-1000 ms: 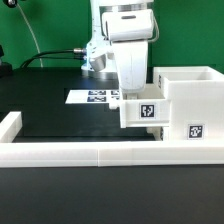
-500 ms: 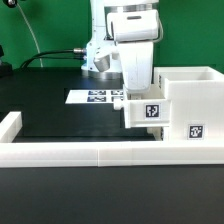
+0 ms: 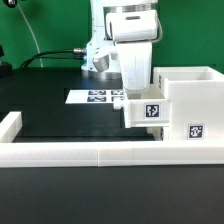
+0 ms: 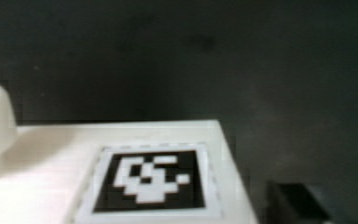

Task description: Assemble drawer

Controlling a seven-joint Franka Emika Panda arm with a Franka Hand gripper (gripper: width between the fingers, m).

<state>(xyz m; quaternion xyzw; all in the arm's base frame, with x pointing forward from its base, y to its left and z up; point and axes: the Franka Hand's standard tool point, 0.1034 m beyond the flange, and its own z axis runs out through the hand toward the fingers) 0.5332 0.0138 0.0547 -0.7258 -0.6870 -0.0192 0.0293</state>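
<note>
marker board (image 3: pixel 97 97): flat on the desk (image 3: pixel 60 120), at the exterior view's left of the arm
tool (image 3: pixel 136 92): hidden behind the tray, grip cannot be told
tray (image 3: pixel 142 112): directly below the tool, touching the housing's side
housing (image 3: pixel 190 105): at the tray's right, so any push goes rightward

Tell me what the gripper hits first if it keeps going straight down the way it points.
Probably the drawer tray: the gripper sits right at its top, and the wrist view shows its tagged white surface directly ahead. Contact can't be judged.
</note>
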